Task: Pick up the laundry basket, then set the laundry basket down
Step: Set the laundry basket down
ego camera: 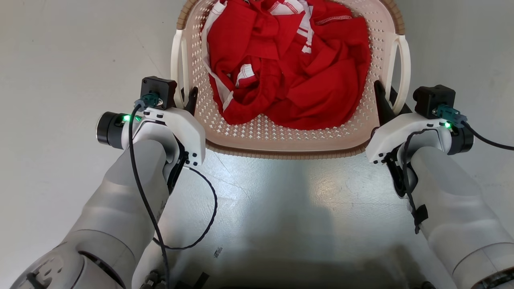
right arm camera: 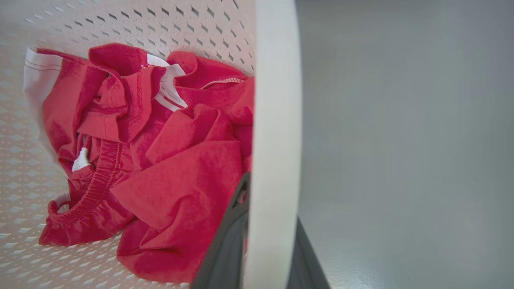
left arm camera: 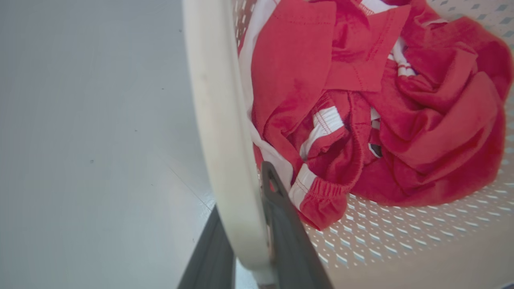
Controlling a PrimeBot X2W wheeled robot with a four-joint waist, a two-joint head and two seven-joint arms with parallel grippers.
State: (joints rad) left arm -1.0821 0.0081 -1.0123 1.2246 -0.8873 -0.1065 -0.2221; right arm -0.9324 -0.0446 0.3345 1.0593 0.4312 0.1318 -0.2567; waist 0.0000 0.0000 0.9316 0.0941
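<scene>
Though cropped at top, laundry basket [ego camera: 281, 138].

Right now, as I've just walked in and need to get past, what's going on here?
The robot grips the laundry basket with both arms: its left gripper is shut on the left handle, its right gripper on the right handle. Red-and-white clothes lie inside. Whether it is lifted off the grey floor, I cannot tell.
</scene>
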